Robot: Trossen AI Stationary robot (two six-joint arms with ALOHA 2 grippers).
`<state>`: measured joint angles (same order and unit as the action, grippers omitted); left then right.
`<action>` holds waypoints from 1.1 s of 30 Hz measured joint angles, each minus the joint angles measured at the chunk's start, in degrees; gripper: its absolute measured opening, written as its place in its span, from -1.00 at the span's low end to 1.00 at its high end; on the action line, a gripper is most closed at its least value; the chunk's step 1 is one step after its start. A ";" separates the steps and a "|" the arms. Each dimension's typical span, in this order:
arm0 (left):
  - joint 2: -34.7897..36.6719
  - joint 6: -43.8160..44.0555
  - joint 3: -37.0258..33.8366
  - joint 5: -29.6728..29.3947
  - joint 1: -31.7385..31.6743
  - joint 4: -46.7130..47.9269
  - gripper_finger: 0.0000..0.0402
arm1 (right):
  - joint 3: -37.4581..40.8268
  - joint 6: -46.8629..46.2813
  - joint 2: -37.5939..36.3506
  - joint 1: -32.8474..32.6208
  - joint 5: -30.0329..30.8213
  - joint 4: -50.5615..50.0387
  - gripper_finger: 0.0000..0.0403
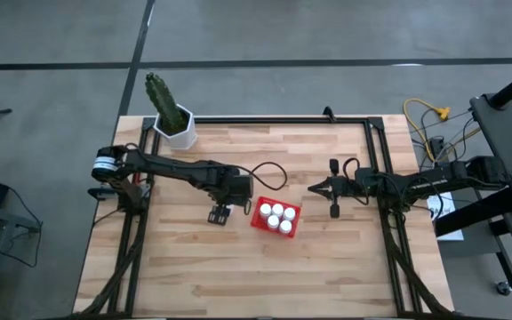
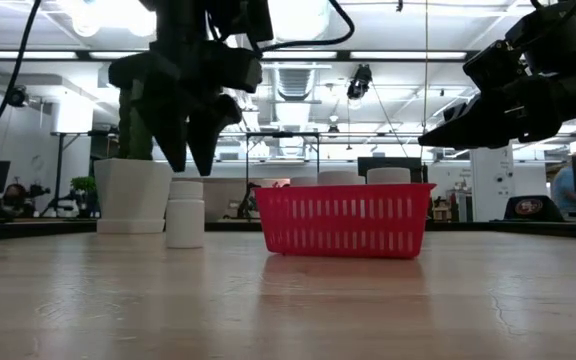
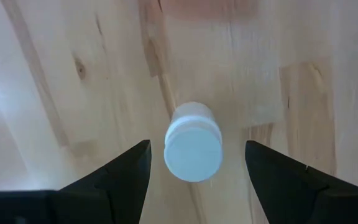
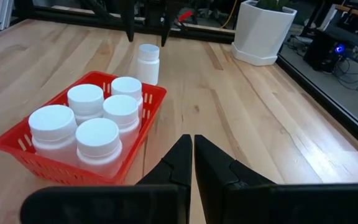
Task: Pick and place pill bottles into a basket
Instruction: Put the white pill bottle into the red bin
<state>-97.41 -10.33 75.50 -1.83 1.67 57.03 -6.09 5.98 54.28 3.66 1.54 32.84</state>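
One pill bottle (image 3: 193, 146) remains outside the basket (image 1: 260, 219); your part-open left gripper (image 3: 194, 165) could topple it by descending off-centre.

we see a pale wooden table (image 1: 238, 267) with striped plank grain and darker brown knots. the basket (image 4: 36, 155) is bright red, its walls a pattern of thin vertical slits. the five pill bottles (image 4: 98, 140) inside it are plain white, caps too, and the lone bottle (image 3: 193, 143) on the wood is the same white. both grippers, left (image 3: 194, 171) and right (image 4: 193, 158), are matt black. the hexagonal pot (image 4: 263, 28) is white, holding a green cactus (image 1: 160, 93).
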 joint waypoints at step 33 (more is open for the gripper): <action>-0.04 0.53 -7.93 0.06 -0.04 -8.86 0.20 | 0.00 -1.02 0.04 0.00 0.02 0.02 -0.96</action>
<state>-97.45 -9.80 67.56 -1.76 1.63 48.17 -6.09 4.96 54.33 3.66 1.56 32.86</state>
